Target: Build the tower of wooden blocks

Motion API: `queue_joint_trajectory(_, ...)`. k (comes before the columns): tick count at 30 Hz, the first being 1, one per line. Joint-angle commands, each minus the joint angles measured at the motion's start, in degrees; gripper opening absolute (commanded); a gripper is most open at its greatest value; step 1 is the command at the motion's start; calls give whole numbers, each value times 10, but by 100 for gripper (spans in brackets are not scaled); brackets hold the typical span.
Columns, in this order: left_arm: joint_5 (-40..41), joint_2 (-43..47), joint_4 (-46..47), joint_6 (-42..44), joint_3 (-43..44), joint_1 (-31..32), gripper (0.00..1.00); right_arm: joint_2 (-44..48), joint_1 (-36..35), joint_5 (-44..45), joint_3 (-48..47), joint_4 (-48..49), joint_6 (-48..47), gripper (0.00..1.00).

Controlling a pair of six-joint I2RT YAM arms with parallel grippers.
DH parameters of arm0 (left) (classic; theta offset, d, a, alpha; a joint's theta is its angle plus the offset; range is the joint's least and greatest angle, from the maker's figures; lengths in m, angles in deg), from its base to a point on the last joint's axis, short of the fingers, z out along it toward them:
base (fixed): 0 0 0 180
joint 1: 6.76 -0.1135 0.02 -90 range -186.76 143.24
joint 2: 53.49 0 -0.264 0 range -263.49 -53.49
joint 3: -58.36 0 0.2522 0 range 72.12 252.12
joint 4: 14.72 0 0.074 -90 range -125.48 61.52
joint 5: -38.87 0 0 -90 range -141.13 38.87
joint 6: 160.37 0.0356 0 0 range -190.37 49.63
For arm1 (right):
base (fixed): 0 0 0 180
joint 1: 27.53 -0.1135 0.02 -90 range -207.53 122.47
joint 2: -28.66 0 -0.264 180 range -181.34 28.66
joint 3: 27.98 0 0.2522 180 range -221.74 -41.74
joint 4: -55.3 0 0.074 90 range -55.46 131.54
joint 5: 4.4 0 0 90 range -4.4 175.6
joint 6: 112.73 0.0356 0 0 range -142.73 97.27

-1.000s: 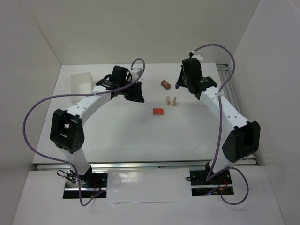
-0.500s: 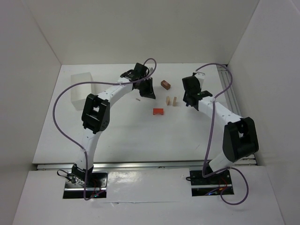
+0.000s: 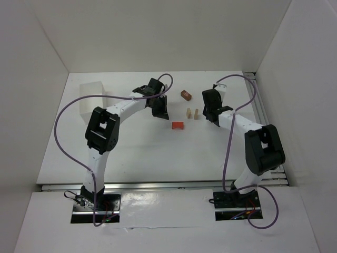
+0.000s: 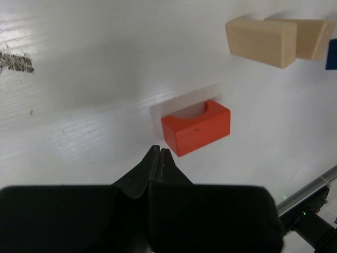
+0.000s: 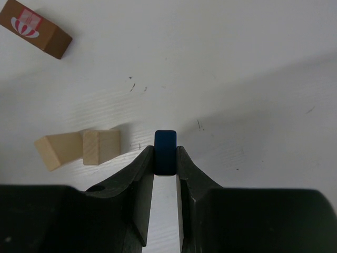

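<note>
Mid-table, two pale blocks, one red block, one brown block

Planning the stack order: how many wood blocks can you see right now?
5: a brown block farthest back, two pale blocks side by side, a red block nearer, a blue block in the right hand. The arms may hide others.
</note>
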State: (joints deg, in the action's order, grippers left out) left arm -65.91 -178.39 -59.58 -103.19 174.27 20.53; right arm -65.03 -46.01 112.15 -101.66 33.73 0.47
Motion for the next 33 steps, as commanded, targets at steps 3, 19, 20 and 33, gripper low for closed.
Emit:
queue_joint_trajectory(3,-7,75,45,15,-14,-1,0,-17,-2,18,4,41,-3,11)
queue_joint_trajectory(19,-7,85,33,21,-31,-1,0,-54,-30,40,-6,67,-14,12)
queue_joint_trajectory(20,-7,85,33,21,-31,-1,0,-54,-31,52,-6,73,-19,12)
queue_joint_trajectory(33,-12,91,38,26,-42,-1,0,-65,-58,105,42,147,-39,16)
